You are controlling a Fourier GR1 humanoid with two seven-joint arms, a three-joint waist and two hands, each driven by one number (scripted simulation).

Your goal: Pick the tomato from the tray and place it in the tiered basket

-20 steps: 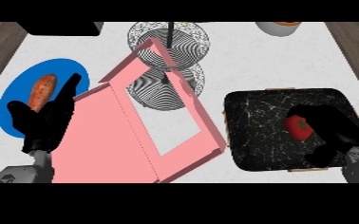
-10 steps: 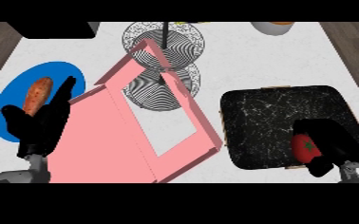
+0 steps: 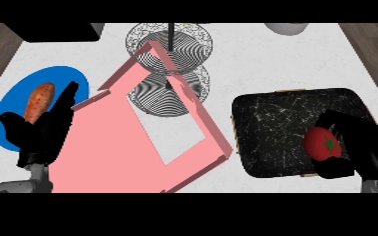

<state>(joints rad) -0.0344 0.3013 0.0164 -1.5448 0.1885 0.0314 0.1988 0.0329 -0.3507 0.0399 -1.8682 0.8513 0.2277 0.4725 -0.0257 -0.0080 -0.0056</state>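
Fingers of right hand [image 3: 353, 147] curled round tomato [image 3: 324, 143], over the tray [image 3: 280, 125], near-right corner; lift clear of rim, then swing toward tiered basket [image 3: 171, 55]; left hand [image 3: 44, 130] open, resting.

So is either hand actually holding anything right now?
The right hand is curled round the tomato, covering its right side, over the tray. The left hand holds nothing.

I see my right hand [image 3: 353, 145] has pulled back toward the near right edge of the tray [image 3: 273, 115], its fingers now curled round the tomato [image 3: 324, 143] it carried along.
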